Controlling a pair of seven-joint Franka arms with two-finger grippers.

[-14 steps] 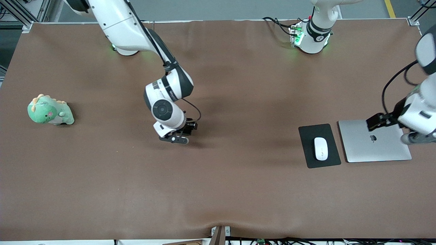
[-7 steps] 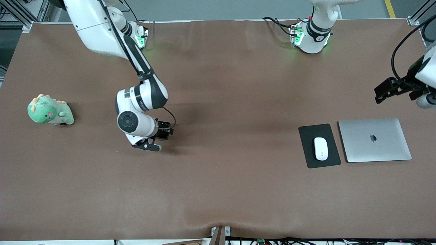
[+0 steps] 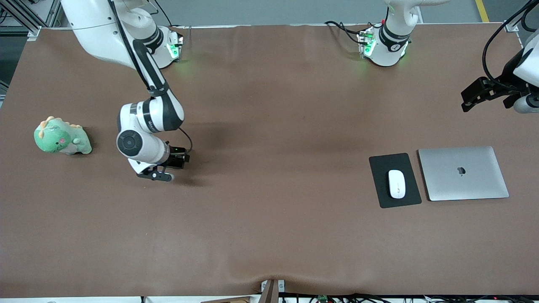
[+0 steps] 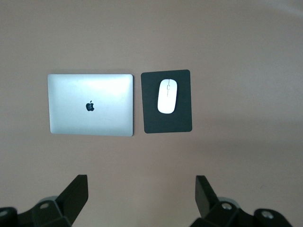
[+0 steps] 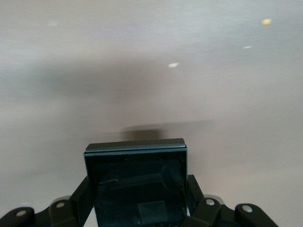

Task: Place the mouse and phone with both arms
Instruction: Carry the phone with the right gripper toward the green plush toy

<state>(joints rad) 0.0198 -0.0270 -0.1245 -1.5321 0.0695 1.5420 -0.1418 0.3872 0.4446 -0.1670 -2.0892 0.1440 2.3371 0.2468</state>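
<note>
Since the earlier frames the right arm has been swung toward its own end of the worktop (image 3: pixel 269 235), closer to the plush toy, and the left arm has been lifted off the laptop and drawn back toward the corner at its end, near the edge where the bases stand.

The closed silver laptop (image 3: pixel 463 173) lies flat near the left arm's end of the worktop. Just beside it, toward the right arm's end, the dark mouse pad (image 3: pixel 381 198) is laid, and the mouse (image 3: pixel 396 184) rests on the middle of the pad. The green plush dinosaur (image 3: pixel 61 138) sits near the right arm's end.

The left gripper (image 4: pixel 142 196) is held high with its jaws spread wide and nothing between them; laptop, pad and mouse are seen below it in its wrist view. The right gripper (image 3: pixel 162 170) is carried low over bare worktop between the plush toy and the middle, clamped on the phone (image 5: pixel 136 187), which is seen between the fingers (image 5: pixel 196 213) in the right wrist view.

The phone is judged stiff, light and glossy, so it could slip or scratch; its side edges are the sound place for a hold, as they are taken now. The mouse is judged smooth and rounded, best pinched across its narrow sides
</note>
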